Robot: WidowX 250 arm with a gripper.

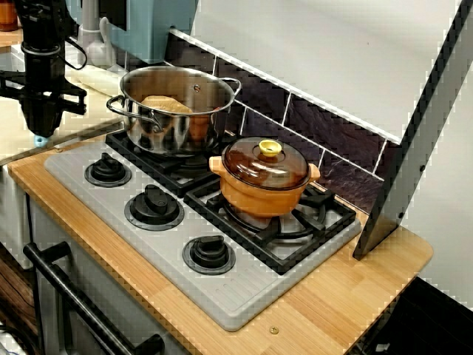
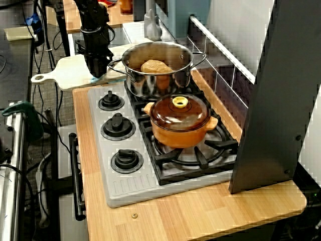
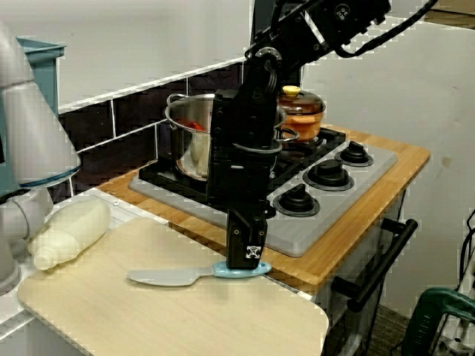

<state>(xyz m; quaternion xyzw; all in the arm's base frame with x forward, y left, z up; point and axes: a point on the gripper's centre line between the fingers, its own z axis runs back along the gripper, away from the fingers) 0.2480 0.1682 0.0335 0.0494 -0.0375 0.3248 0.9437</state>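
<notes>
tool touching pale-blue handle of knife | closed or open: cannot tell | knife flat on pale wooden cutting board, not lifted

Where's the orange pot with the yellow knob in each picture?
Close stove view: the orange pot is at the centre, on the right-hand burner.
Higher stove view: centre, on the nearer burner.
View across the cutting board: upper middle, just right of the arm.
Shared landmark: the steel pot stands right beside it in all three.
</notes>
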